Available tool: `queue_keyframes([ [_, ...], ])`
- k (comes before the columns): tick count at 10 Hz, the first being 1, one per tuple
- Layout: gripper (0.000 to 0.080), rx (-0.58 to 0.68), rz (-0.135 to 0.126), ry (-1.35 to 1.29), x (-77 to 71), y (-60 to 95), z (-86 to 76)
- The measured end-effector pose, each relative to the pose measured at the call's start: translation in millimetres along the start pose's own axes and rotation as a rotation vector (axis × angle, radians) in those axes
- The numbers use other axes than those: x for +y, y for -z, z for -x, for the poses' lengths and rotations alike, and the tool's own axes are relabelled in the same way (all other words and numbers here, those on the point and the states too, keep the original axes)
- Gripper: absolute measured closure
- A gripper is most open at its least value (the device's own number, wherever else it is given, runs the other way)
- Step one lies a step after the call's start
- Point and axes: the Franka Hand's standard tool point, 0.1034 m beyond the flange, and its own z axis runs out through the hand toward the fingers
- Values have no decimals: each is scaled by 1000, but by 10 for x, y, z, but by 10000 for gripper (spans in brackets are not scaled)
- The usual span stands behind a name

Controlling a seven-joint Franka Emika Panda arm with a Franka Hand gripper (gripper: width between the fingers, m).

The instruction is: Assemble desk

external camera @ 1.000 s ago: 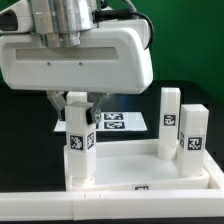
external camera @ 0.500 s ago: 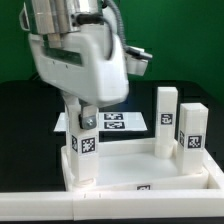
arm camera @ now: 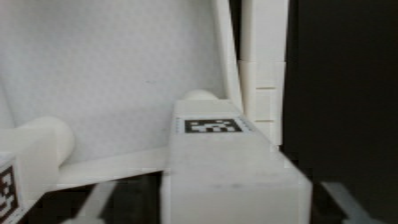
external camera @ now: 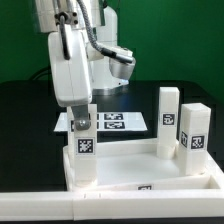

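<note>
The white desk panel point(external camera: 150, 166) lies at the front with legs standing upright in it. My gripper point(external camera: 82, 118) is down over the top of the tagged leg point(external camera: 84, 150) at the exterior view's left. Two more tagged legs point(external camera: 168, 120) point(external camera: 194, 131) stand at the right. In the wrist view that leg point(arm camera: 222, 165) stands between my fingers point(arm camera: 96, 198). The gripper point(arm camera: 217, 200) is opening around it. The panel point(arm camera: 107, 90) fills the area behind it.
The marker board point(external camera: 112, 122) lies flat on the black table behind the panel. A white ledge point(external camera: 60, 208) runs along the front edge of the exterior view. Another white tagged piece point(arm camera: 25, 168) shows at the edge of the wrist view.
The hand has turned about a quarter turn and stayed over the top of the left leg. The legs on the right and the panel have shifted slightly.
</note>
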Motion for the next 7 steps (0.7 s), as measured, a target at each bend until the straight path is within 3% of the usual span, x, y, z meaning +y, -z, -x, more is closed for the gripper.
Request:
queue_keyframes([
  [1, 265, 0, -3, 235, -7, 0, 19],
  [2, 186, -3, -3, 421, -7, -13, 55],
  [5, 152, -4, -2, 633, -2, -19, 50],
  [7, 150, 28, 0, 979, -54, 33, 60],
])
